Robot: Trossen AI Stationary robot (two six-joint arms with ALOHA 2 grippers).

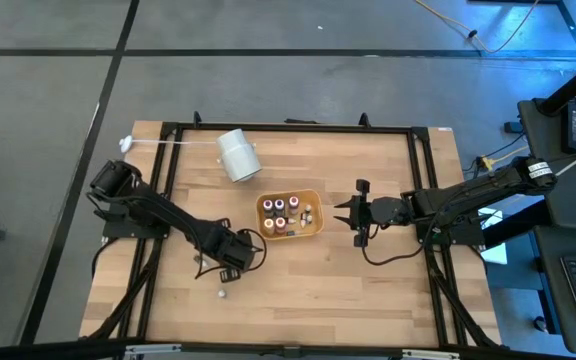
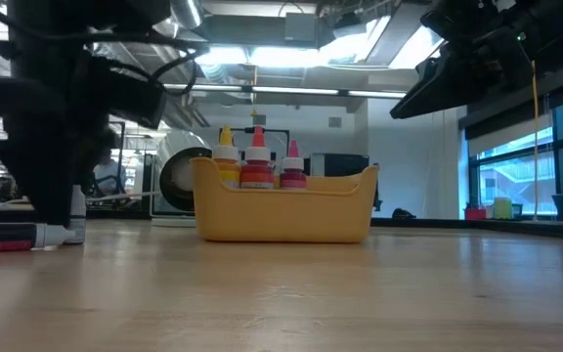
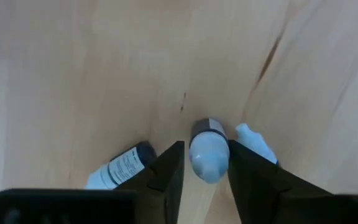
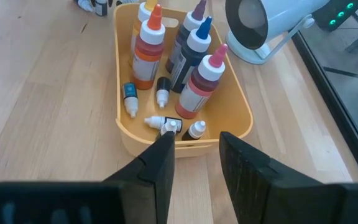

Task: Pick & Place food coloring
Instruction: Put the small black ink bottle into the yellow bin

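My left gripper [image 1: 230, 257] points down at the table's near left part, its fingers closing around a tiny food coloring bottle [image 3: 208, 155] with a pale cap. Two more tiny bottles lie on the wood beside it, one with a white label [image 3: 122, 167] and one pale-capped [image 3: 254, 140]. Another small bottle [image 1: 222, 293] lies nearer the table's near edge. The orange tray [image 1: 313, 228] at the table's middle holds several upright bottles [image 4: 149, 46] and several tiny ones lying on its floor [image 4: 163, 92]. My right gripper [image 1: 352, 213] hangs open just right of the tray, above the table. My left gripper is closing on the tiny bottle between its two fingers [image 3: 169, 171], one on each side of the pale cap end [image 3: 207, 163], coming from above and pointing down. The bottle's dark end [image 3: 207, 128] points toward the wood; whether it rests on the table I cannot tell.
A large white cylinder [image 1: 238, 155] lies on its side on the table beyond the tray, toward the far edge. A black frame [image 1: 288, 127] runs around the tabletop. Bare wood lies between the tray and the near edge.
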